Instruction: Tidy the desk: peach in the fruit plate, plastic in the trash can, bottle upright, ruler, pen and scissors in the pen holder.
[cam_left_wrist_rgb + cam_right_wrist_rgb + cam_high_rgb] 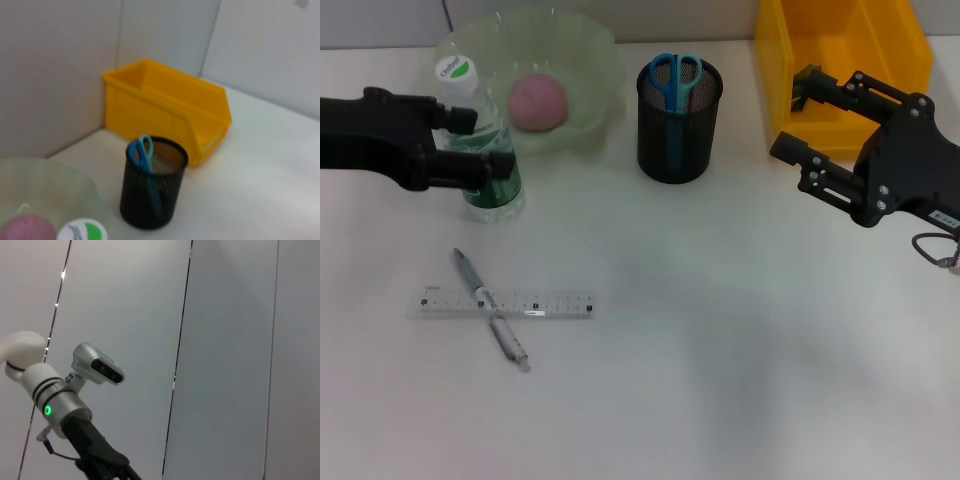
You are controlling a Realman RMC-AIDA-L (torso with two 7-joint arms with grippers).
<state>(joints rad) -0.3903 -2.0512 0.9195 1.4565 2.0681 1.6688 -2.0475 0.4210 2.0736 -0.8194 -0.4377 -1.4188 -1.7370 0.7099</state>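
Note:
The clear bottle (488, 150) with a green label stands upright on the table, its white and green cap (82, 231) at the edge of the left wrist view. My left gripper (490, 142) is open beside the bottle. The pink peach (537, 100) lies in the pale green fruit plate (595, 60). Blue-handled scissors (675, 78) stand in the black mesh pen holder (677, 150). A grey pen (488, 305) lies across the clear ruler (550, 304) on the table. My right gripper (798, 118) hangs open and empty by the yellow trash can (775, 60). Some plastic shows.
The trash can (165, 107) stands at the back right against the wall, to the right of the pen holder (152, 185). The plate (60, 190) with the peach (27, 229) is right behind the bottle. White tabletop spreads toward the front and right.

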